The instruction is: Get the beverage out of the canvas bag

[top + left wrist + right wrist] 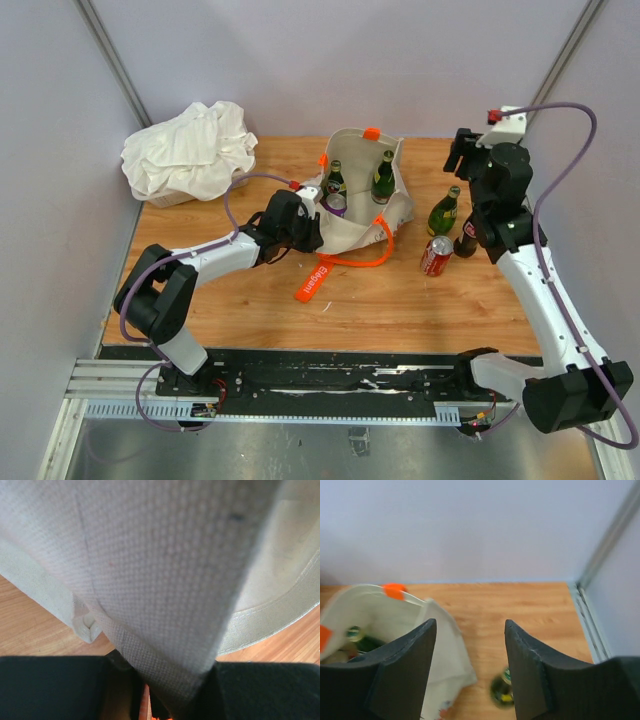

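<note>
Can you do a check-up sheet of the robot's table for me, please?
Surface: wooden table, no spills seen.
Job's things: canvas bag open, two green bottles upright inside; third green bottle, brown bottle, red can beside it.
Clutter: white cloth bundle, back left corner.
Grippers: left gripper shut on the bag's edge; right gripper open, empty.
Cables: purple cables loop along both arms.
Surroundings: pale walls, metal posts.

The canvas bag (165,580) is coarse, matt woven cloth (the weave shows plainly up close); the tabletop (400,300) is smooth wood, the green bottles (384,178) glossy glass, the red can (436,256) shiny metal.
</note>
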You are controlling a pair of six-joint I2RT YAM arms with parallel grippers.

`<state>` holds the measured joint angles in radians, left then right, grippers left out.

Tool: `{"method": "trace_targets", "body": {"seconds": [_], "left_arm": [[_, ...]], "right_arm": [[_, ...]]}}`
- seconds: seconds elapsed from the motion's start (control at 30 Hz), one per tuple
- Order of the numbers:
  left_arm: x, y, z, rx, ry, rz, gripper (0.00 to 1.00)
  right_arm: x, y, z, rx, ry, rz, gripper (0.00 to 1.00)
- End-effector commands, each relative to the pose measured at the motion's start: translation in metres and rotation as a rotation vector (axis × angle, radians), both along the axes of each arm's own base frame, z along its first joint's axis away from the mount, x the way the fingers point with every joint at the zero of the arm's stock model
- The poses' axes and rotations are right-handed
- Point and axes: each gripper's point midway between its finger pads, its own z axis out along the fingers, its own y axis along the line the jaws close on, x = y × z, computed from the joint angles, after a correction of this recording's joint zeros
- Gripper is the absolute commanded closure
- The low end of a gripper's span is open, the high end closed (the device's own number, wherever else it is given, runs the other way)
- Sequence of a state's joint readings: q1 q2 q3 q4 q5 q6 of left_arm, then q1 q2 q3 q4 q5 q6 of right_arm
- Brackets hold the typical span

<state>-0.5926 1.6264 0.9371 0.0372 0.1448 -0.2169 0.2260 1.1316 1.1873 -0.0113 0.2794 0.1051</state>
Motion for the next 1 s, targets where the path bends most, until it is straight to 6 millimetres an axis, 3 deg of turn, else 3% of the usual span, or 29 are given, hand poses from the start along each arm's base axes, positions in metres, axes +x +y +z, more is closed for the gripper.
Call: {"method": "trace_targets", "body": {"seconds": [0.0, 0.1, 0.23, 0.53, 0.7, 0.97], "left_arm": [[-0.017, -0.006, -0.02, 0.024, 0.078, -0.055, 0.89], [-0.017, -0.007, -0.018, 0.019, 0.075, -0.057, 0.89], [-0.015, -0.008, -0.015, 0.013, 0.07, -0.055, 0.89], [-0.013, -0.007, -0.012, 0.018, 0.059, -0.047, 0.89], [-0.014, -0.007, -0.015, 0.023, 0.065, -0.046, 0.89], [-0.013, -0.008, -0.012, 0.014, 0.062, -0.045, 0.89]], "right_arm": [[0.006, 0.067, 0.018, -0.078, 0.04, 0.173, 0.48], [0.016, 0.11, 0.014, -0.103, 0.097, 0.272, 0.54], [0.034, 0.147, -0.004, -0.112, 0.197, 0.342, 0.54], [0.054, 0.2, -0.066, -0.123, 0.4, 0.434, 0.46], [0.06, 0.21, -0.088, -0.133, 0.447, 0.442, 0.46], [0.082, 0.19, -0.126, -0.216, 0.514, 0.29, 0.38]]}}
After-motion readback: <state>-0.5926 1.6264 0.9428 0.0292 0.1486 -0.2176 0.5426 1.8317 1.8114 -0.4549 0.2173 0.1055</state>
